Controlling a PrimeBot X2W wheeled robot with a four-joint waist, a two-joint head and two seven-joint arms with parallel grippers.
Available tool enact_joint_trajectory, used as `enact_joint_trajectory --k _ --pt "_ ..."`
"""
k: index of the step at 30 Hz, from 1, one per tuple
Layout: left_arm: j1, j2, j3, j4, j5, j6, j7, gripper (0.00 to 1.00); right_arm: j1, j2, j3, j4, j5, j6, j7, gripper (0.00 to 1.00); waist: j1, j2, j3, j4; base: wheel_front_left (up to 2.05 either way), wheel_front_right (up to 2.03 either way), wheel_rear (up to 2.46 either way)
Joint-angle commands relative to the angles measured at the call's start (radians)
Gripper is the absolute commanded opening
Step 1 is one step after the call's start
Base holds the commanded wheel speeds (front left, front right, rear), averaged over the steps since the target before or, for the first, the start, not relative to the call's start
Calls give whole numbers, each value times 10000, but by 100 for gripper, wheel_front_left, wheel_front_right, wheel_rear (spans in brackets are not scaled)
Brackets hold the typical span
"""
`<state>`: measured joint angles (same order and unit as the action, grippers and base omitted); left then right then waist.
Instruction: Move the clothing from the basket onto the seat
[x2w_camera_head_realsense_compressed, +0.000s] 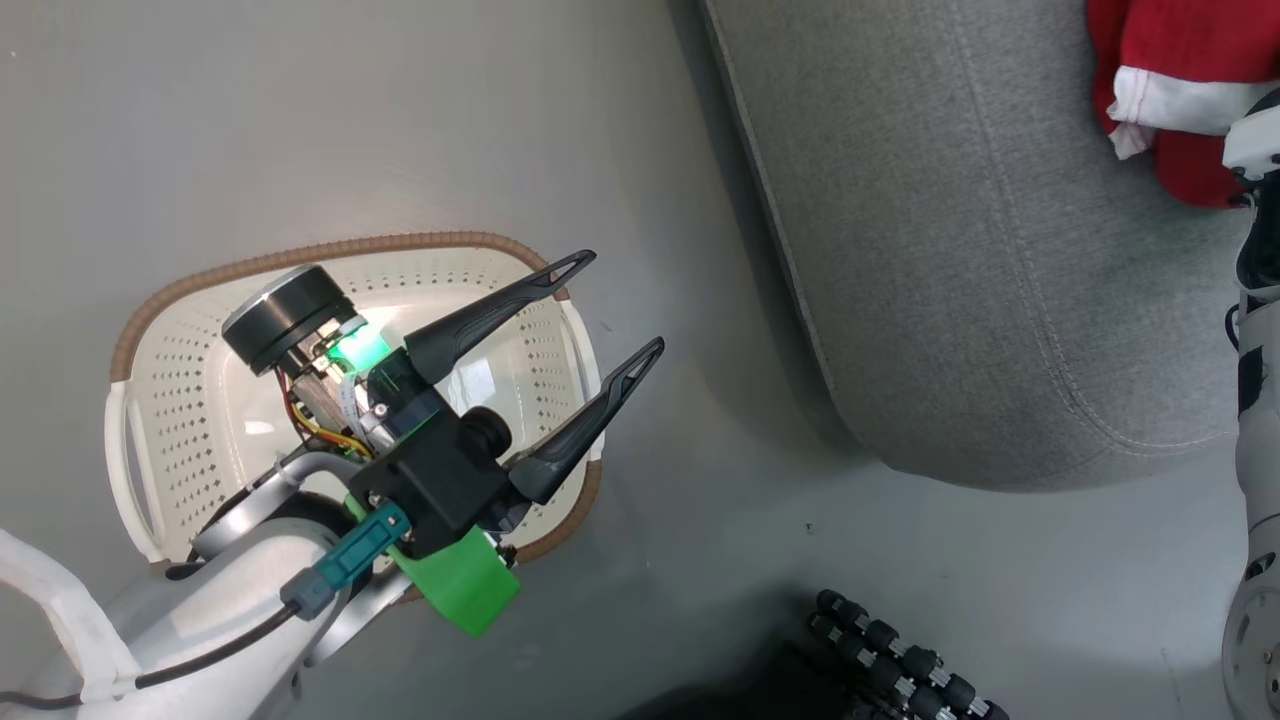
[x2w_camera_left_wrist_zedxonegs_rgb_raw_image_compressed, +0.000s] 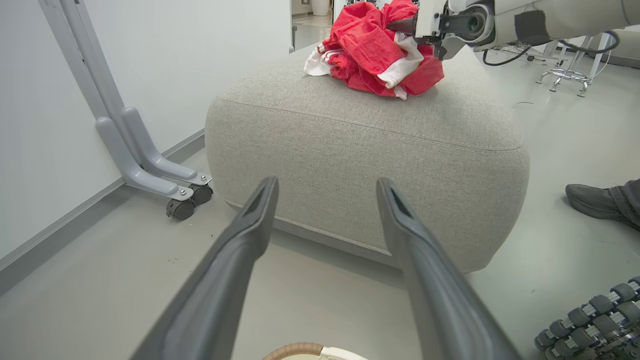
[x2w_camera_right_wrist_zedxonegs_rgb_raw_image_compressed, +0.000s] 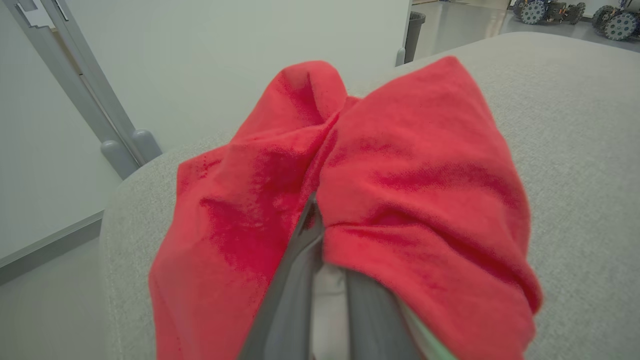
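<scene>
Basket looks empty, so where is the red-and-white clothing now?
In the head view's upper right, the bright red fabric clothing lies bunched on the large grey upholstered seat, clamped by the right gripper.

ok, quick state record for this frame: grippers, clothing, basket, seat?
left gripper: open, holding nothing, above the basket
right gripper: shut on the clothing, at the pile
clothing: red heap with white trim, resting on top of the seat
basket: on the floor beside the seat; no fabric in the part that shows, some of the inside is hidden
seat: grey cushion on the floor
other: a person's shoe on the floor near the seat
</scene>
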<state>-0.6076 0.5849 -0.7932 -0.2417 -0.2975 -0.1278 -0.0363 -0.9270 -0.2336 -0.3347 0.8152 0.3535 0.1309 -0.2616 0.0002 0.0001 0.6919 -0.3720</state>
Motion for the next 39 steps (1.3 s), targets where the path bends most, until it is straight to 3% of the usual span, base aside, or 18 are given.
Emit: enact_joint_trajectory --k 1,5,6,7,9,19,26,39 --pt "-209 106 -23 20 15 -39 -62 100 -185 -33 -9 211 16 -3 -32 0 -2 -1 728 446 0 0 0" --pt "-266 161 -86 90 -69 -38 -136 100 -134 1 -19 379 -18 -3 -32 0 -2 -1 731 435 0 0 0" --pt "-259 160 -103 128 -83 -37 -168 100 -11 24 -20 307 -53 -2 -31 5 -2 -1 687 427 0 0 0" --pt "-242 153 -116 165 -91 -37 -193 100 109 61 -43 240 -67 -2 -32 32 -2 -1 628 415 0 0 0" --pt "-166 105 -154 256 -143 -27 -261 100 411 135 -130 33 -123 -2 -33 100 -2 -1 462 384 0 0 0" --pt "648 -399 -367 1038 -542 366 -817 100 2395 626 -224 -1395 -596 -3 -38 100 -2 -1 -1216 243 0 0 0" --pt "1337 -884 -185 1690 -1053 935 -1422 100 4258 958 40 -2841 -811 -3 -37 100 -2 -1 -2608 420 0 0 0" --pt "1984 -1383 760 2793 -1741 1745 -2153 100 6483 1482 1135 -5713 -1549 -3 -39 100 -2 -1 -4042 1753 0 0 0"
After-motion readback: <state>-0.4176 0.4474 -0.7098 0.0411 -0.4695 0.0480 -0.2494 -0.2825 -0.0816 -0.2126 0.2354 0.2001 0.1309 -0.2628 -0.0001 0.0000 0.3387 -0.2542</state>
